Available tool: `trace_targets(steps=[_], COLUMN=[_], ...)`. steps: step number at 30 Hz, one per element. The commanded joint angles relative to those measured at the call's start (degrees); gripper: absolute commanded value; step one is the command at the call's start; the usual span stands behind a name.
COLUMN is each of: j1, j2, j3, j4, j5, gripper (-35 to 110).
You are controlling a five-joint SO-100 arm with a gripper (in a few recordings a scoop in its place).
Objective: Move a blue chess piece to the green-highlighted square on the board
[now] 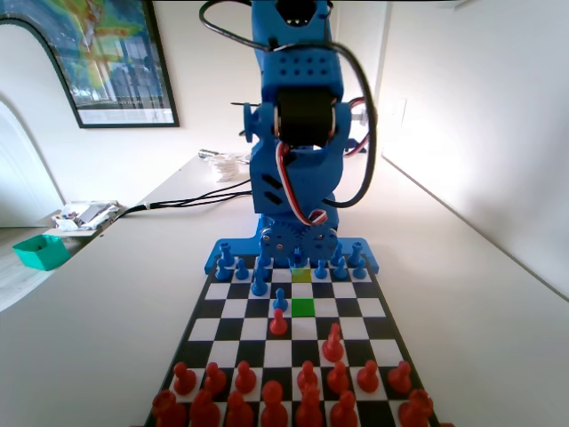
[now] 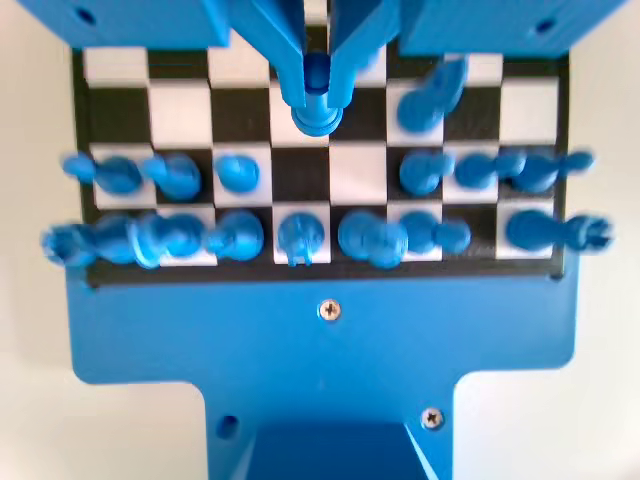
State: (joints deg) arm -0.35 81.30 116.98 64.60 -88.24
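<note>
In the wrist view my gripper (image 2: pixel 316 92) hangs over the board's near rows, its jaws closed around the head of a blue chess piece (image 2: pixel 316 112), a small pawn. Its base pokes out below the jaws, in front of a gap in the blue pawn row. In the fixed view the gripper (image 1: pixel 298 259) sits low at the board's (image 1: pixel 373 307) far end, right above the pale yellow-green square (image 1: pixel 301 275). The green-highlighted square (image 1: pixel 303 307) lies two rows nearer the camera and is bare. Whether the pawn is lifted off the board cannot be told.
Blue pieces line the two far rows (image 1: pixel 242 269). A taller blue piece (image 1: pixel 259 283) stands one row forward. A lone blue pawn (image 1: pixel 280 302) and a red pawn (image 1: pixel 278 323) stand just left of the green square. Red pieces (image 1: pixel 307 378) fill the near rows.
</note>
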Motion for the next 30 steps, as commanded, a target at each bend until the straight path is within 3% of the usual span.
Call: trace_targets(steps=[1,13,30], j1=[-0.5,-0.5,-1.7], j2=[-0.9,-8.0,-7.1], j3=[-6.2,-15.1,-7.3], j4=[2.4,1.7,-6.6], j5=[1.4,4.5,5.4], gripper=[1,1,1])
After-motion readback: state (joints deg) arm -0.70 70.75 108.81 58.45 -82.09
